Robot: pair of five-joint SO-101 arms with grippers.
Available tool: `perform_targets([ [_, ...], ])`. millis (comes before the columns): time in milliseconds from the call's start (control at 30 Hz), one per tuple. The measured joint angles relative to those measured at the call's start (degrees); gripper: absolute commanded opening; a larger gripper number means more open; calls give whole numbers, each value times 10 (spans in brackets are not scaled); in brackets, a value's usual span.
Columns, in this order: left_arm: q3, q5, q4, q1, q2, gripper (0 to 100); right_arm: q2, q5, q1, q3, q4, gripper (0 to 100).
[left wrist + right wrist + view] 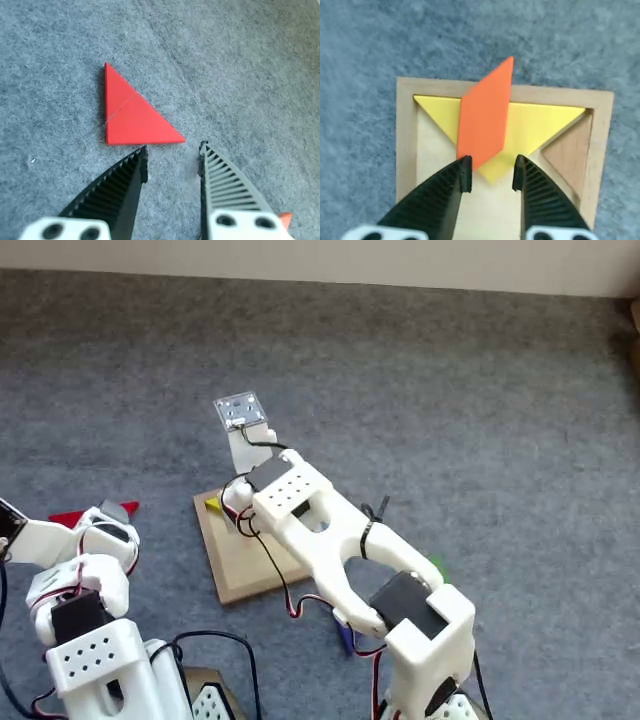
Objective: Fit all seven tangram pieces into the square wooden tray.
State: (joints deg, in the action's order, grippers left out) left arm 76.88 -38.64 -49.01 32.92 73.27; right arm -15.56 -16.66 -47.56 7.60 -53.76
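Note:
The square wooden tray (405,150) lies on the grey carpet, partly under my right arm (330,535). A large yellow triangle (540,125) sits in the tray along one side. An orange parallelogram (485,112) lies tilted across it and over the rim. Its lower corner is just by one fingertip of my open right gripper (491,162). A brown triangle (567,152) fills one tray corner. The red triangle (132,112) lies flat on the carpet, just ahead of my open left gripper (173,150) and not touching it. Seen from above, the red triangle (70,516) is left of the tray (225,575).
A green piece (436,563) and a blue piece (345,635) peek out from beside the right arm, toward the front. Bare grey carpet stretches behind and to the right of the tray. A pale wall edge runs along the back.

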Motion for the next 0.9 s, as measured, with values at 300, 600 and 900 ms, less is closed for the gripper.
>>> perform_targets([
  [300,0,0,3,0,0,171,-1,0,0,3,17,149],
  [600,0,0,3,0,0,171,-1,0,0,3,-12,153],
  [900,13,0,28,0,0,171,-1,0,-13,-11,-46,153],
])
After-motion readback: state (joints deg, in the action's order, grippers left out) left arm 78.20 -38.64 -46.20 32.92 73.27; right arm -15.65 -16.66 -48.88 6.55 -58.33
